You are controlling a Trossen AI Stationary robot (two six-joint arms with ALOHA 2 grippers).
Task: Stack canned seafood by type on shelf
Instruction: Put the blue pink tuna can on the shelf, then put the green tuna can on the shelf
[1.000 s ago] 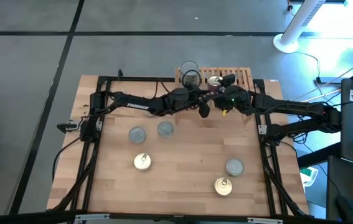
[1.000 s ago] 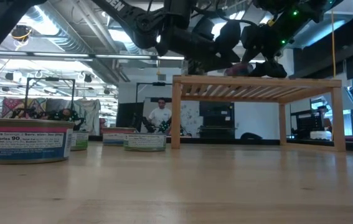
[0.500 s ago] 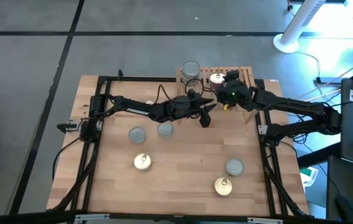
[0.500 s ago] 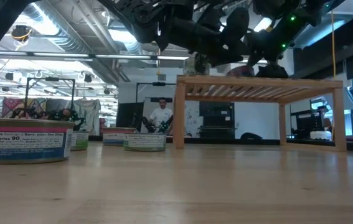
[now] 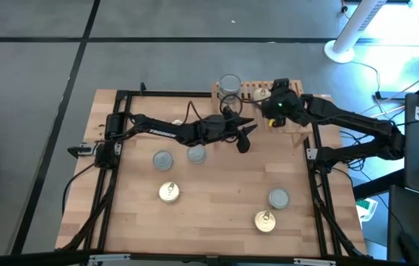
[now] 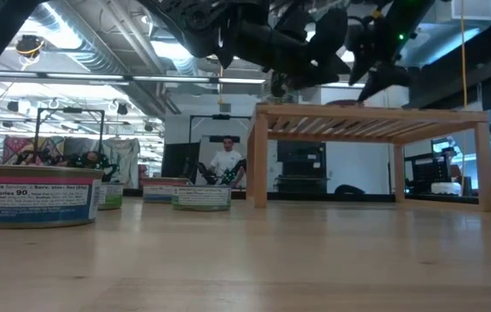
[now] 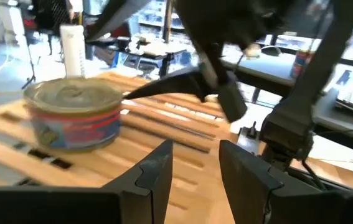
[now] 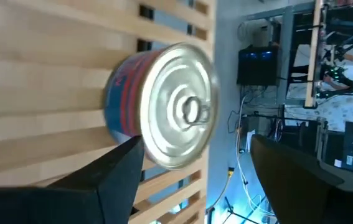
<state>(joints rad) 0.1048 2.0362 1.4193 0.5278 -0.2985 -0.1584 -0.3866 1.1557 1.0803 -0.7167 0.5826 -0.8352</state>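
Six cans stand loose on the table (image 5: 216, 192), among them a silver-top pair (image 5: 163, 159) at the left, a gold-top can (image 5: 168, 192) in front of them, and a silver-top can (image 5: 278, 197) beside a gold-top can (image 5: 265, 221) at the right.

The left gripper (image 5: 244, 137) hangs just before the shelf (image 5: 247, 91), fingers (image 7: 154, 171) part open and empty. A silver-top can (image 7: 73, 115) sits on the slats ahead of it.

The right gripper (image 5: 277, 90) hovers over the shelf, jaws wide, a gold-top can (image 8: 164, 106) beyond them, not clearly gripped.

Placement of one can of each type appears complete. Next move: retrieve a loose can and stack it on its match.
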